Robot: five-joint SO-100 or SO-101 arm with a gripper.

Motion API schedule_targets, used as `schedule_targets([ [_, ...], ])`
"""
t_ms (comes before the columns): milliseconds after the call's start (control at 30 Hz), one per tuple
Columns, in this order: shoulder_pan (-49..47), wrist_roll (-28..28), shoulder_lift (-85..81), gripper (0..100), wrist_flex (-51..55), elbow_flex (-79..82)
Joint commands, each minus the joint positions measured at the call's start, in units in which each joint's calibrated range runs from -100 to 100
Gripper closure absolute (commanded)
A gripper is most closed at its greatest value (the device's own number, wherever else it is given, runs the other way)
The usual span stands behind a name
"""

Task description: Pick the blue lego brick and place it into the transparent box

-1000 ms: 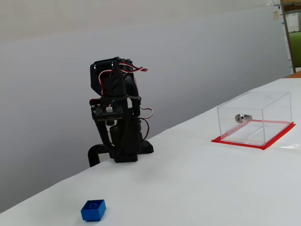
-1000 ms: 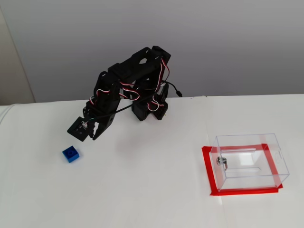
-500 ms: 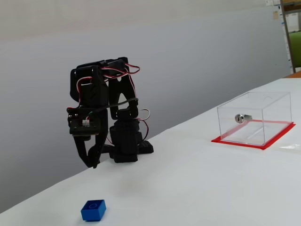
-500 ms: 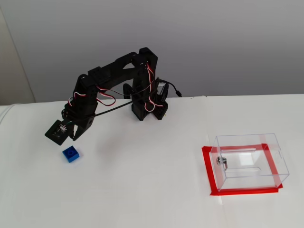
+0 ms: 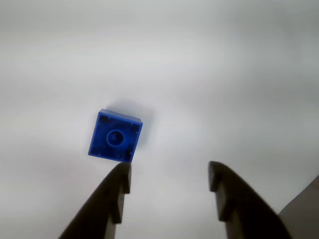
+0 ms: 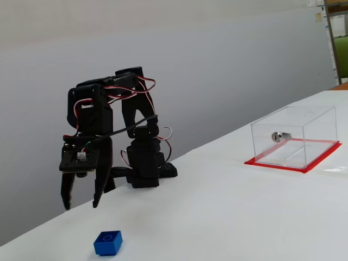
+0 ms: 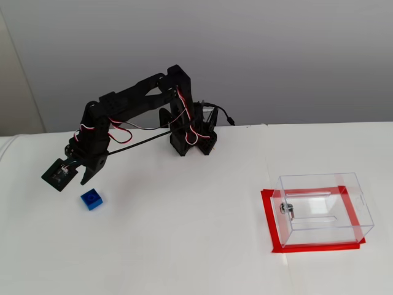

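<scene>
The wrist view shows the gap between the two dark fingers of the hand [image 5: 169,172]: they stand a little apart at the bottom of the frame with bare white table [image 5: 224,74] between them, holding nothing. The blue lego brick [image 5: 115,135] lies just above the left fingertip [image 5: 121,175], left of centre, hollow underside up, outside the gap.

Both fixed views take in what the wrist camera misses. In a fixed view from the side, the transparent box [image 6: 293,137] sits at the right edge of the frame on its red base sheet [image 6: 326,153], its silver lock [image 6: 279,136] showing, while the brick [image 6: 107,242] rests at the lower left, below and right of the raised hand [image 6: 80,204].

From above, the brick [image 7: 91,200] lies on the table at centre left, just beside the hand [image 7: 72,181] and well apart from the box [image 7: 322,208] at lower right.
</scene>
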Motion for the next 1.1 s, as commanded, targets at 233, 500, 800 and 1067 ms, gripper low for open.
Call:
schedule_targets([
  [233,-3.69,-0.38,5.96,69,-0.52,-8.43],
  [500,-5.76,-0.38,6.63,65,-0.26,-7.52],
  [800,-7.53,-0.44,9.86,65,-1.48,-6.17],
  [1067,-7.61,-0.44,14.27,65,-1.39,-5.72],
])
